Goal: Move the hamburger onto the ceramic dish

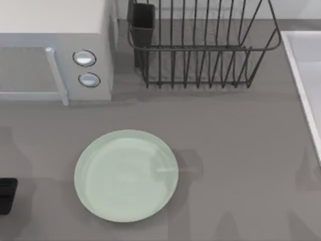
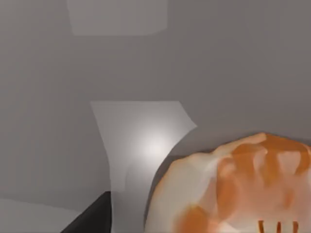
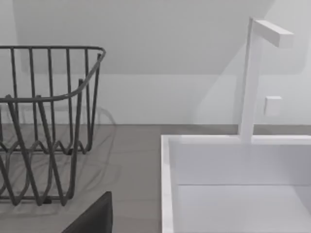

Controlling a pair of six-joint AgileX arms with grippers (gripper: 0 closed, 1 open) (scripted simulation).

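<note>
Close against the left gripper (image 1: 7, 195): hamburger (image 2: 233, 187), grip impossible to tell. Beyond, ceramic dish (image 1: 126, 175) bare; microwave (image 1: 55, 50) and wire rack (image 1: 200, 45) behind.

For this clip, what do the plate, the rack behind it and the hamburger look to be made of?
The ceramic dish looks like glazed ceramic: pale mint, plain, with a soft sheen and a shallow raised rim. The dish rack looks like dark coated metal wire, going by its thin bent rods. The hamburger has a pale tan, bun-like surface with orange-red patches; its rendered look leaves open whether it is food or plastic.
</note>
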